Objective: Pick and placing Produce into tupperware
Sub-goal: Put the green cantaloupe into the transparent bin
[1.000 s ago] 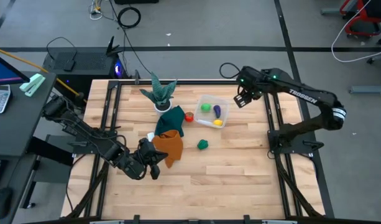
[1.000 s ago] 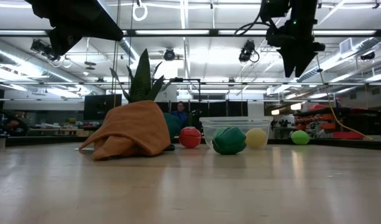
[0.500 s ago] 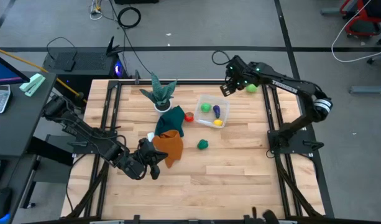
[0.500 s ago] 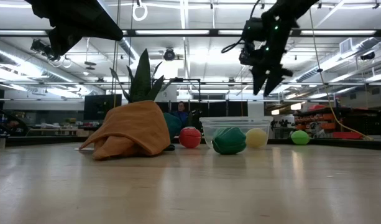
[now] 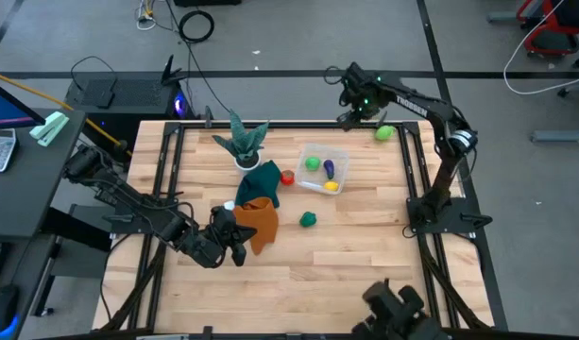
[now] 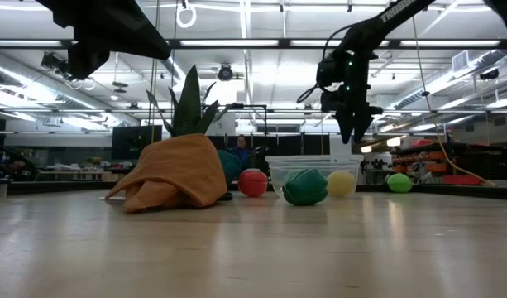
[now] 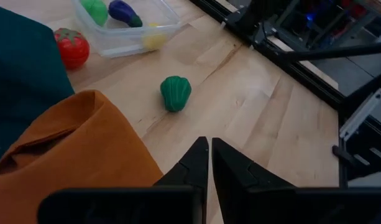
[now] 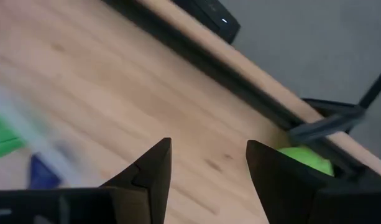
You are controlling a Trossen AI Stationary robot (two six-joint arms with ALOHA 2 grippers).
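The clear tupperware point(image 5: 338, 155) stands at the table's far middle. It holds a light green piece point(image 5: 313, 163), a purple one point(image 5: 330, 169) and a yellow one point(image 5: 331, 186). A red tomato point(image 5: 287, 177) and a dark green piece point(image 5: 308, 219) lie on the wood outside it. Another light green piece point(image 5: 384, 133) lies at the far right corner. My right gripper point(image 5: 349, 118) hangs open over the far edge, pointing down, left of that piece point(image 8: 308, 160). My left gripper point(image 7: 209, 155) hovers shut above the near edge of an orange cloth point(image 5: 261, 222).
A teal spiky plant in a white pot point(image 5: 244, 144) stands at the far left of the tupperware. A teal cloth point(image 5: 263, 178) lies between the plant and the orange cloth. Black rails point(image 5: 417, 179) run along the table's sides. Bare wood fills the near half.
My right gripper has swung from above the table's far right toward the far edge and leftward, sinking a little, still open. The light green piece at the far right corner now shows from above. My left gripper has kept its place.
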